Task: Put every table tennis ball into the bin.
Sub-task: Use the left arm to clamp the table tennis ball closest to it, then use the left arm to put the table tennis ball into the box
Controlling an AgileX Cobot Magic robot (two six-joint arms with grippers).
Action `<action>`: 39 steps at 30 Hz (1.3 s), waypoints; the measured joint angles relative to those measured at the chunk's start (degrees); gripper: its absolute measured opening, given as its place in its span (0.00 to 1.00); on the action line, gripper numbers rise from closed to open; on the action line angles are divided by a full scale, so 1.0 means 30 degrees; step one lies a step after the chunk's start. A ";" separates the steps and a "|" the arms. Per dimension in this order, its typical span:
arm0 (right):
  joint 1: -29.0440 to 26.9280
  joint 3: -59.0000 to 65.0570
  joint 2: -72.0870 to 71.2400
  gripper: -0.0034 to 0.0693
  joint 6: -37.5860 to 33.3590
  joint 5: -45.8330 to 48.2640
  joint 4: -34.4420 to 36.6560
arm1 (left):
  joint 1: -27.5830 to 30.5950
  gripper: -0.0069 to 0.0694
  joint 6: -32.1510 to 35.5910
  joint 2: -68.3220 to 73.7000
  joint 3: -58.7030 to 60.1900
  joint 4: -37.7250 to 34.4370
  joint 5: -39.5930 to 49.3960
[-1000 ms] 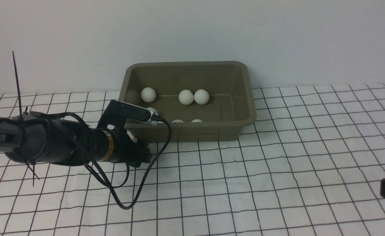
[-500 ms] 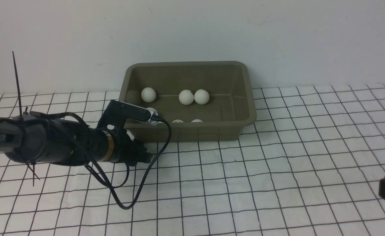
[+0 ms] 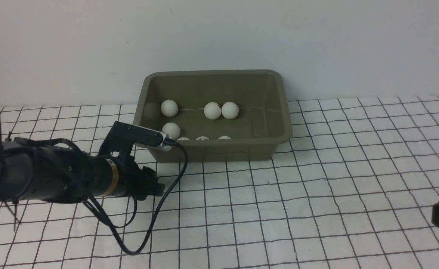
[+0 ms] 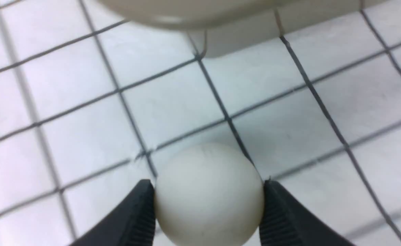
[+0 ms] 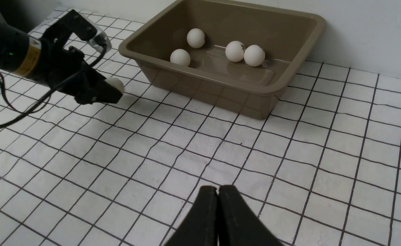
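A small matte white plastic table tennis ball (image 4: 209,193) is clamped between the two black ribbed fingers (image 4: 137,218) of the left gripper (image 3: 152,185), contact being made on opposite sides of the sphere at its widest part. In the right wrist view the same ball (image 5: 115,84) is seen at the tip of that gripper, just above the white cloth ruled with a black grid (image 3: 316,194), and just outside the near left corner of the shallow rectangular olive-grey plastic bin (image 3: 279,127). The bin is set at the far edge of the cloth, against the wall. Inside it, seven further balls can be counted in the front view; three (image 3: 169,107) are lined along the far wall, one is near the left wall, and the tops of three more (image 3: 203,138) are just visible over the near rim.

The held ball is judged very light, hollow and stiff, yet easily dented under hard pressure; its smooth round surface is likely to slip out if it is gripped off-centre, so a gentle hold across the equator is thought best. It is also expected to bounce and roll when let go, so a low release inside the bin would be advised.

The right gripper (image 5: 218,193) is seen with its dark fingers pressed together on nothing, held well above the cloth at the right edge of the front view
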 joint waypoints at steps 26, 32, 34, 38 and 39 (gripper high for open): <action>0.0000 0.0000 0.0000 0.03 -0.0054 -0.1000 0.0027 | 0.0000 0.54 -0.5306 -0.0513 -0.7009 0.3838 -0.2252; 0.0000 0.0000 0.0000 0.03 -0.0054 -0.1019 0.0045 | -0.0149 0.54 -0.5554 0.3099 -1.0044 0.4154 -0.3262; 0.0000 0.0000 0.0000 0.03 -0.0054 -0.1019 0.0045 | -0.0205 0.54 -0.5458 0.3916 -1.0796 0.4154 -0.3353; 0.0000 0.0000 0.0000 0.03 -0.0054 -0.1019 0.0062 | -0.0205 0.54 -0.4316 0.4796 -1.1338 0.4154 -0.3353; 0.0000 0.0000 0.0000 0.03 -0.0054 -0.1019 0.0062 | -0.0205 0.55 -0.4022 0.4900 -1.1356 0.4154 -0.3353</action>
